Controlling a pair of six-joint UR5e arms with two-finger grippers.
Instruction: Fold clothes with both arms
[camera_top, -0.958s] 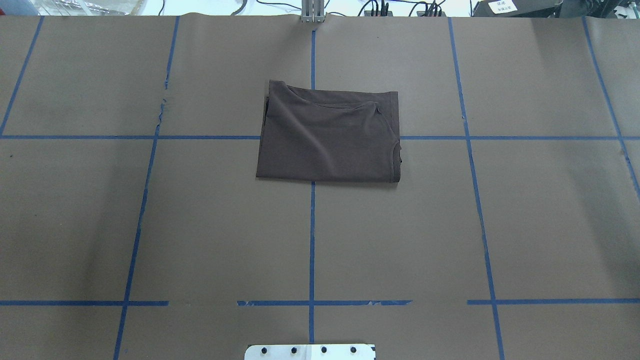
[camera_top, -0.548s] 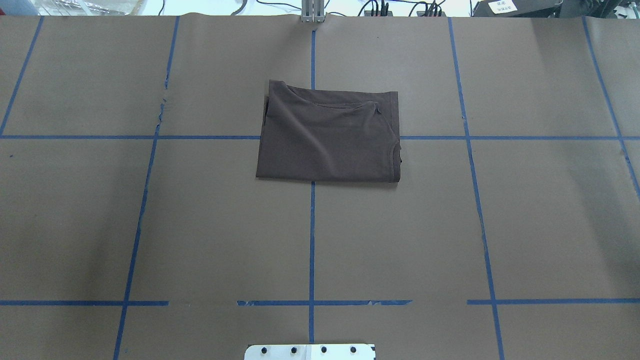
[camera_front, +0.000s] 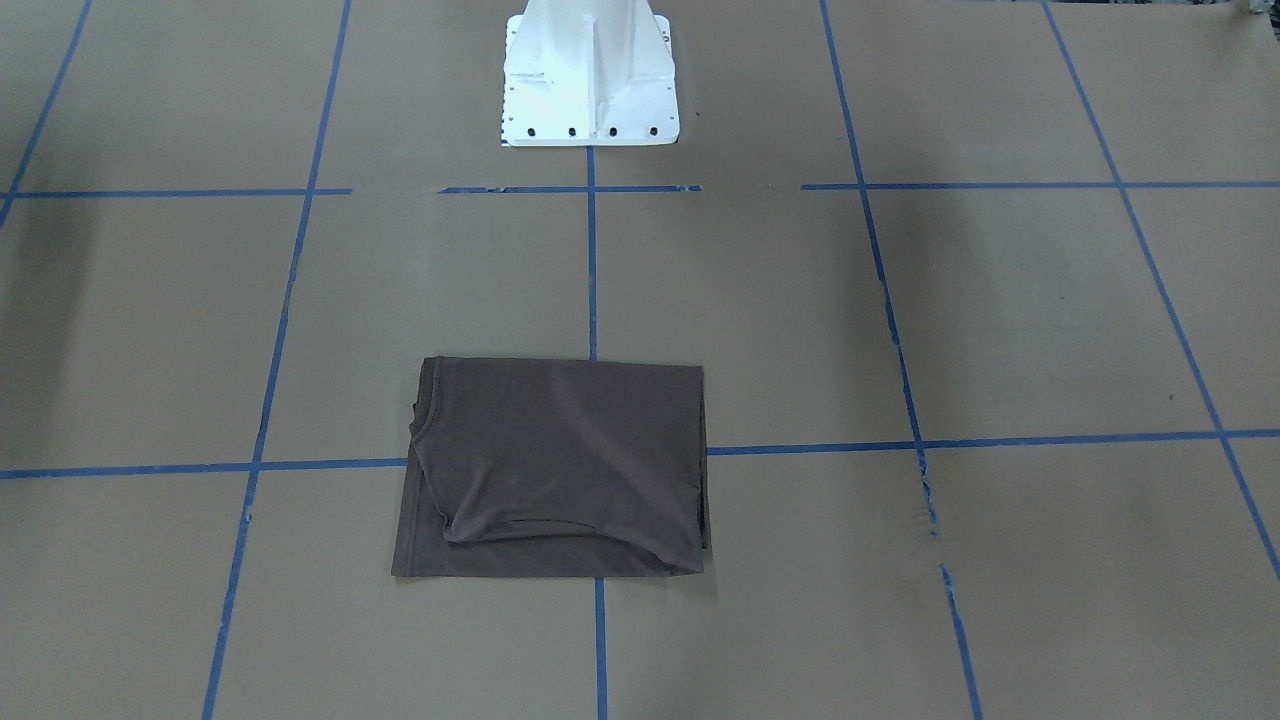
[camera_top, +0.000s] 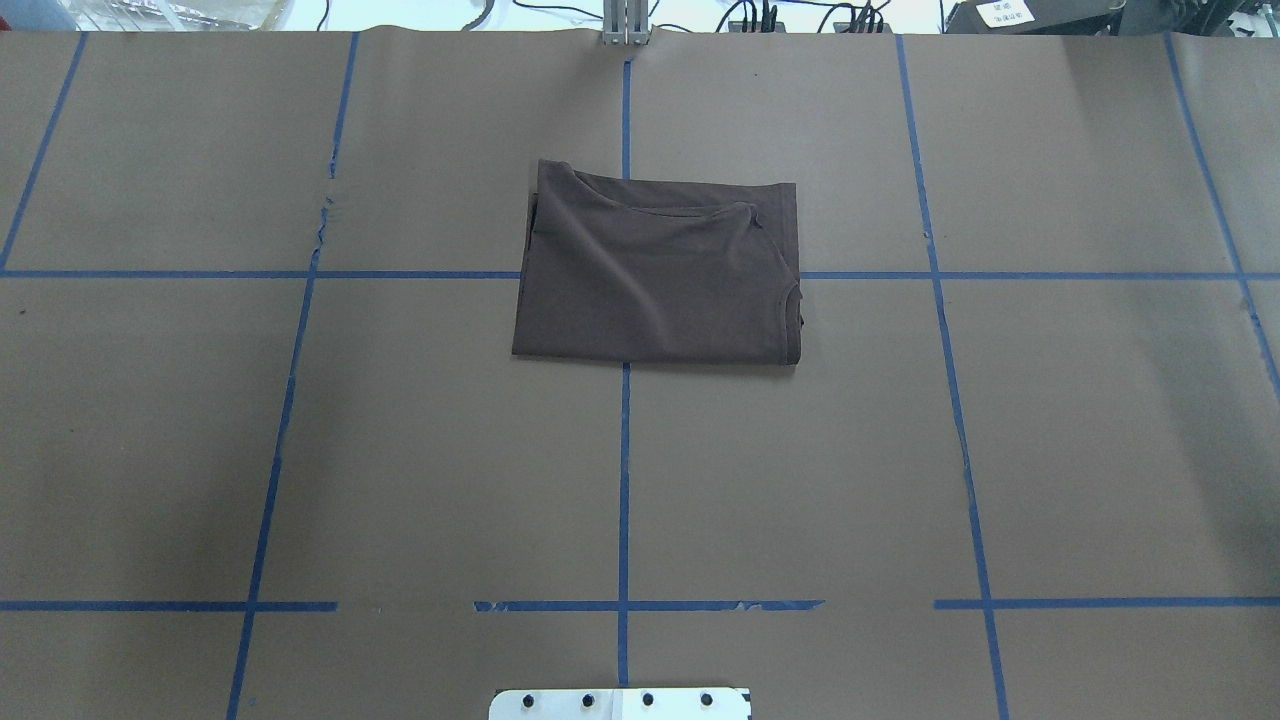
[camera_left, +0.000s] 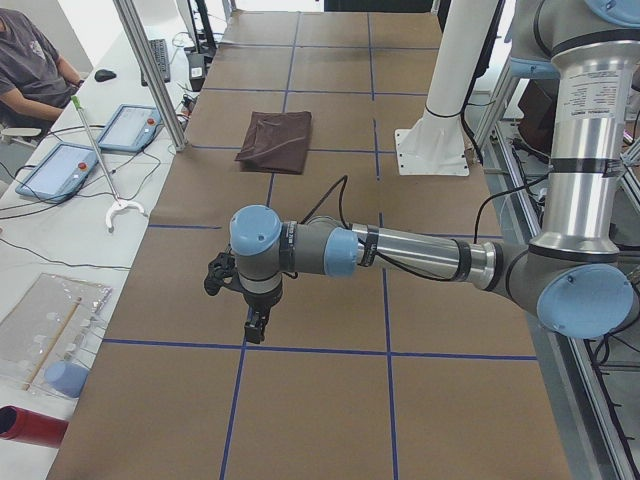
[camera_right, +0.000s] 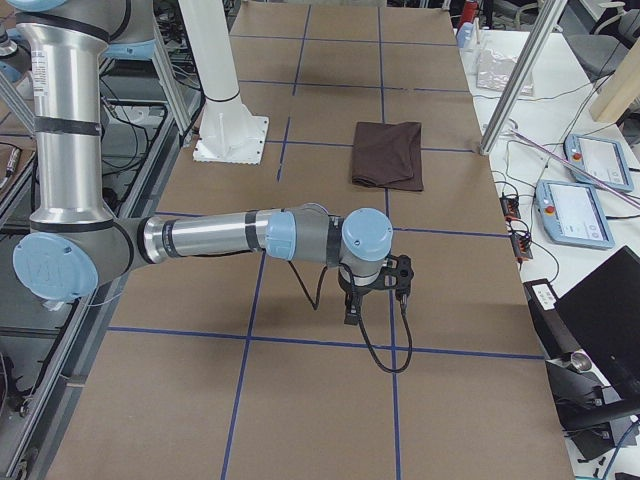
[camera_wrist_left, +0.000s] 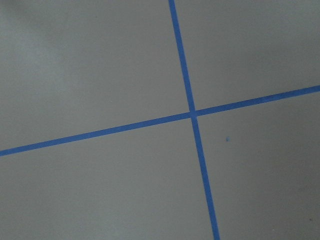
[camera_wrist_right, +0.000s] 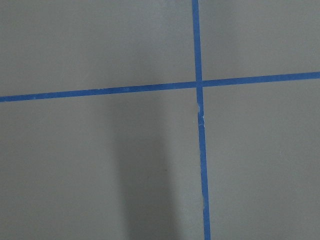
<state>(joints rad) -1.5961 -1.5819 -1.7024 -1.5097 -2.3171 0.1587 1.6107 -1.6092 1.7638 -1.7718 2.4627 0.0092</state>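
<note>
The T-shirt (camera_top: 655, 275) is laid flat on the table (camera_top: 300, 450), folded into a compact rectangle. It is placed in the middle of the table's width, on the half far from the robot, and it covers the crossing of two blue tape lines (camera_top: 624, 480). In the overhead view a curved stitched edge is seen on the top layer near the shirt's right side; it is possibly the collar, but the view is too coarse to be sure. In the front-facing view a narrow strip of a lower layer (camera_front: 420, 560) is shown beyond the upper layer, on the side away from the robot.

Both grippers are well apart from the shirt. In the exterior left view the left arm (camera_left: 420, 250) is stretched over the table's left end, and the left gripper (camera_left: 255, 328) is pointed down, well above the brown paper and near a tape line. In the exterior right view the right arm (camera_right: 210, 235) is stretched in the same way over the right end, with the right gripper (camera_right: 352, 312) pointed down. For both grippers it cannot be told whether the jaws are open or closed. In each wrist view only brown paper and a tape crossing are shown.

The white pedestal (camera_front: 590, 75) is fixed at the robot's edge of the table, in line with the middle tape line. Beside the table, a seated person (camera_left: 35, 60) and two tablets (camera_left: 125, 128) are seen.
</note>
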